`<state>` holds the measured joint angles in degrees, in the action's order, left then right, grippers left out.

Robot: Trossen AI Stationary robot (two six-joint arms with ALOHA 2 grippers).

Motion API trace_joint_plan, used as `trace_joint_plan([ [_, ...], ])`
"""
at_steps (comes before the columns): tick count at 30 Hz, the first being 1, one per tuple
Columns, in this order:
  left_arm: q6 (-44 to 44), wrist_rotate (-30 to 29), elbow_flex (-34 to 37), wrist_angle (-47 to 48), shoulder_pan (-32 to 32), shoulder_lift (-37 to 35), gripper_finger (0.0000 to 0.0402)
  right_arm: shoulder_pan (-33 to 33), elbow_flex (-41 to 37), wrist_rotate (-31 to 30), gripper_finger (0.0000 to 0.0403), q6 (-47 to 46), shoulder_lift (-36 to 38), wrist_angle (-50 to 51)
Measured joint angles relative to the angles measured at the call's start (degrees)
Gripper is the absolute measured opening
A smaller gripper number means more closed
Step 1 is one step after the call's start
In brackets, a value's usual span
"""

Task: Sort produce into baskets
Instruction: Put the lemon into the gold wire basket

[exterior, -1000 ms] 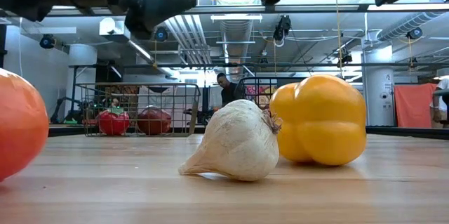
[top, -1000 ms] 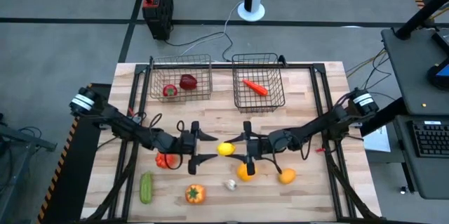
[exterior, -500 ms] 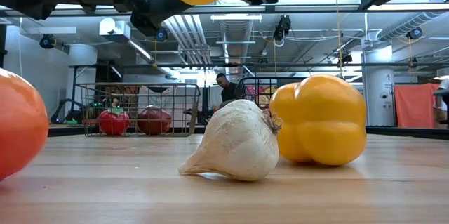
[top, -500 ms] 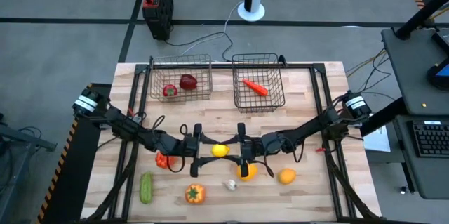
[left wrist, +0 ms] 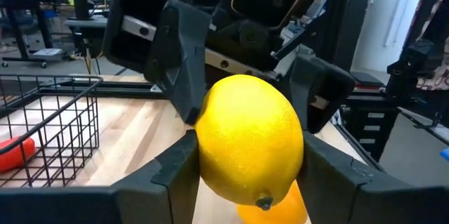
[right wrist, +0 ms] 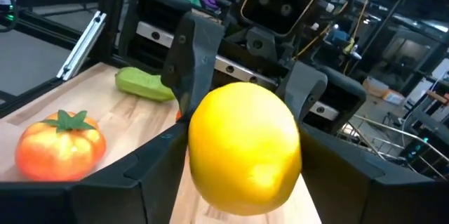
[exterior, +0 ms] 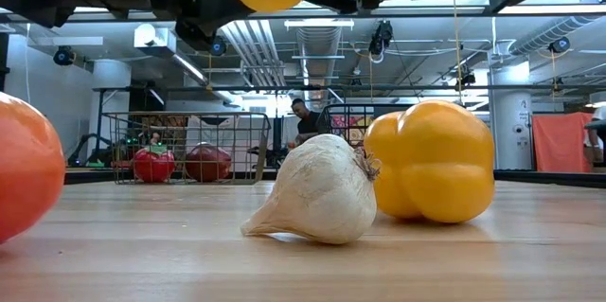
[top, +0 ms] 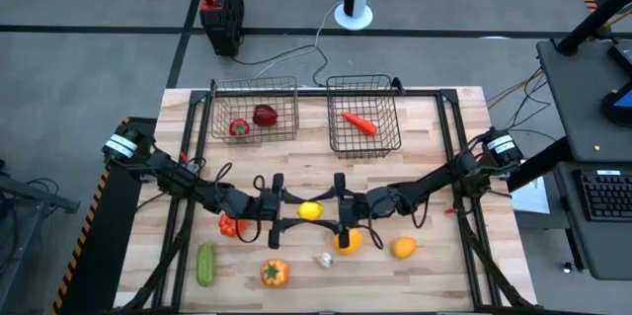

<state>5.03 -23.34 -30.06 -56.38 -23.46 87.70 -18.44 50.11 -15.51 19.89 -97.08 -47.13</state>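
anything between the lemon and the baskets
Nothing visible. The lemon is up off the table between the left gripper and the right gripper, with both sets of fingers around it. The boards between it and the two baskets are bare; the remaining produce lies on the near side.

Lemon [top: 310,210] is up off the surface, mid-table; garlic [top: 324,260], yellow pepper [top: 347,242], orange [top: 403,248], cucumber [top: 205,263] lie in front; tomato [top: 238,127] and apple [top: 265,115] share the left basket [top: 219,123], carrot [top: 358,121] the right basket [top: 336,132].
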Motion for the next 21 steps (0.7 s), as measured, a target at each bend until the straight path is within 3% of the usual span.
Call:
trace_joint_plan([
  [11, 0.2, -3.8, -0.1, 0.5, 0.2, -0.4, 0.0180, 0.0, 0.1, -4.4, 0.0307, -0.5, 1.0, 3.5],
  [15, 1.3, -7.5, -0.2, 3.9, 0.4, -2.2, 0.0180, 0.0, 0.1, -10.7, 0.0322, -1.8, 2.7, 9.9],
  [21, 5.6, -14.0, -0.2, 16.1, 2.5, -8.4, 0.0181, 0.1, 0.2, -21.2, 0.0330, -6.7, 6.1, 18.7],
])
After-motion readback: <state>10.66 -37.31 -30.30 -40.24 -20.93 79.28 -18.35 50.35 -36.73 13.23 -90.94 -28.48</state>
